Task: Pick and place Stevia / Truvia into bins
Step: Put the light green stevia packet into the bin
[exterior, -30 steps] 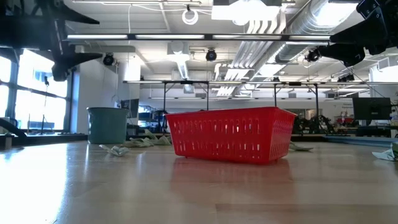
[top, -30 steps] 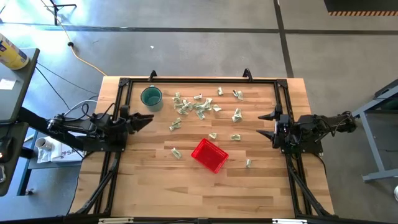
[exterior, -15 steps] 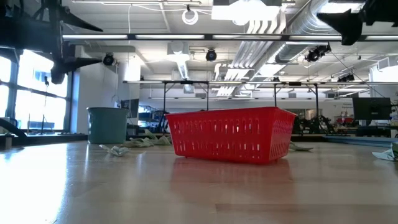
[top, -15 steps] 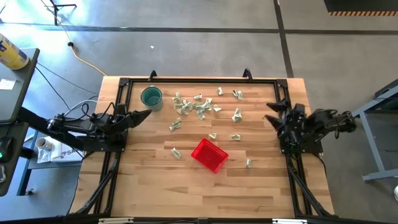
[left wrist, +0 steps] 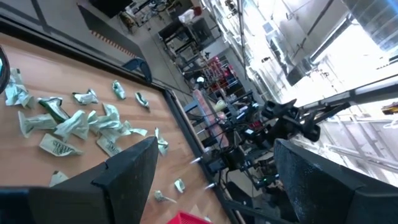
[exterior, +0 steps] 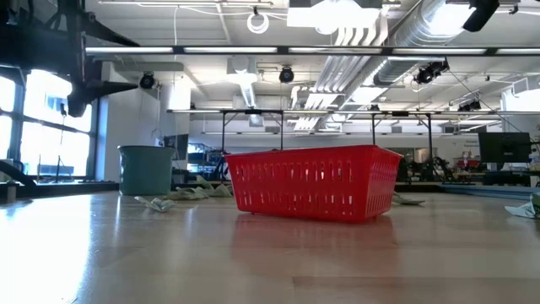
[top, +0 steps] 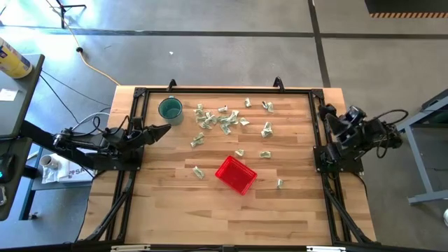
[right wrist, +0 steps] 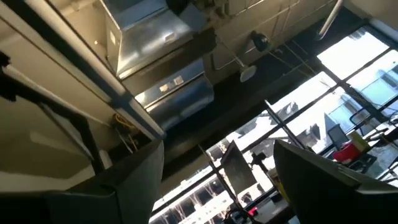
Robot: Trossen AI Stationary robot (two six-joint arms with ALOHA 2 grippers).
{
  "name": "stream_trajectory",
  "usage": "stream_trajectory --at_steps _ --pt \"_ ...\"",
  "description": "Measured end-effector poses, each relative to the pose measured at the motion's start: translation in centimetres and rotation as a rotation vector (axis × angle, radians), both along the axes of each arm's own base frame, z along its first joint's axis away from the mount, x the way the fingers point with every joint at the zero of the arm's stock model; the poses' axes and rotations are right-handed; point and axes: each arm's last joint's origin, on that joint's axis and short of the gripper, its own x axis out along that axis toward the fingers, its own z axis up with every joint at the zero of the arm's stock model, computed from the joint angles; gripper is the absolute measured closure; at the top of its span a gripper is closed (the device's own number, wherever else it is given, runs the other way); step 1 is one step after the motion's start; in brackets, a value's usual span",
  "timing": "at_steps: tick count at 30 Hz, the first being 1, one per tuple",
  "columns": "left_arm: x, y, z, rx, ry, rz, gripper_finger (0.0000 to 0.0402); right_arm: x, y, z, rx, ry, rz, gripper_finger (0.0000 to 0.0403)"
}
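Since a second ago my right gripper has swung up and back off the table to its right edge, while my left gripper has barely shifted at the left edge, near the teal cup. Both sets of fingers stand wide apart with nothing between them; the left wrist view shows open air between its dark fingers, and the right wrist view points up at ceiling ducts. From above I see the Stevia / Truvia sachets as tiny crumpled pale green and white slips, most clustered in the far middle of the table beside the cup, with a few strays around the red basket, which sits nearer the front and holds none that I can see. The low view gives me the basket's mesh walls side-on, but not its inside, and only flattened sachets near the cup and to the right of the basket. My left wrist view shows the printed faces of the sachets more closely, though the lettering is too small to read, and the basket is cut off at that picture's edge.
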Motion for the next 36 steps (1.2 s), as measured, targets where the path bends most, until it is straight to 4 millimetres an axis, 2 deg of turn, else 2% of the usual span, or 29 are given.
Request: stream_trajectory --at_steps 6,11,13,17,21,29,32,36 --pt "0.0 0.0 0.0 0.001 0.005 0.000 0.0048 -0.3 -0.2 0.3 -0.004 -0.009 -0.074 0.0110" --pt "0.0 0.0 -0.1 0.001 0.009 0.000 0.0048 0.4 -0.2 -0.4 0.139 0.048 -0.047 0.0110" --pt "0.0 0.0 -0.2 0.003 0.022 0.000 0.0048 1.6 0.0 -1.5 0.215 0.158 -0.004 0.0110" --pt "0.0 0.0 -0.4 0.007 0.042 0.000 0.0048 4.7 0.8 -5.1 0.470 0.453 0.126 0.0110" --pt "0.0 0.0 -0.5 0.008 0.048 0.000 0.0048 7.0 1.8 -8.1 0.680 0.702 0.271 0.0110" --pt "0.1 -0.1 -0.4 0.009 0.046 -0.030 0.0048 9.9 3.8 -12.2 0.982 1.112 0.552 0.0110" --pt "0.1 -0.2 -0.5 0.010 0.047 -0.063 0.0048 10.3 4.5 -12.8 1.074 1.313 0.603 0.0110" --pt "0.1 -0.2 -0.5 0.012 0.051 -0.087 0.0048 11.0 5.3 -11.8 1.134 1.561 0.550 0.0110"
